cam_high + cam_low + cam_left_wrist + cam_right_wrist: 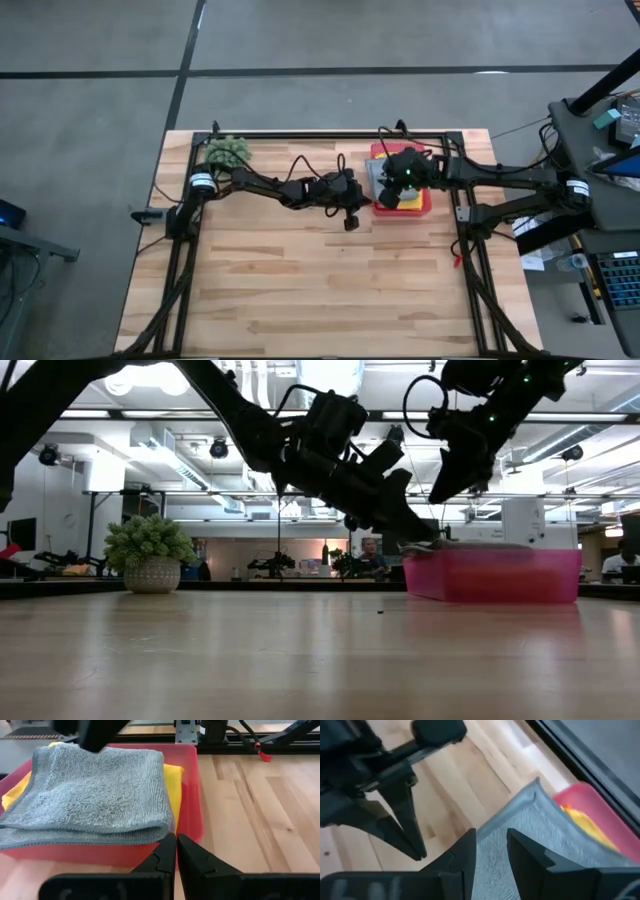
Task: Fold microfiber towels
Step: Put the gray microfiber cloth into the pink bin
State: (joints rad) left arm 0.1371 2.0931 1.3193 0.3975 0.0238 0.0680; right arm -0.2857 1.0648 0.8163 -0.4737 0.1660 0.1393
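- The grey towel (95, 790) lies folded on top of a yellow towel (173, 785) inside the pink tray (192, 795), which sits at the far side of the worktop (330, 290), toward its right. Its folded edge hangs slightly over the tray's rim on the side facing the left arm.
- The right claw (491, 851) is directly over the grey towel, its two fingers part-spread with the cloth's surface showing between them; you cannot confirm from these views that any cloth is actually pinched.
- The left claw (176, 851) is pressed together with nothing in it, sitting just outside the tray, its tips close to the grey towel's overhanging folded edge.
- Judged step: seating the folded grey towel on the stack. To do it well, press straight down on the flat middle of the cloth, not the edge, so the fold does not spring apart.
- Lift the right claw vertically; a sideways drag would likely pull the top layer off.
- Keep the left claw clear of the overhanging edge, or use it only to nudge that edge inward.
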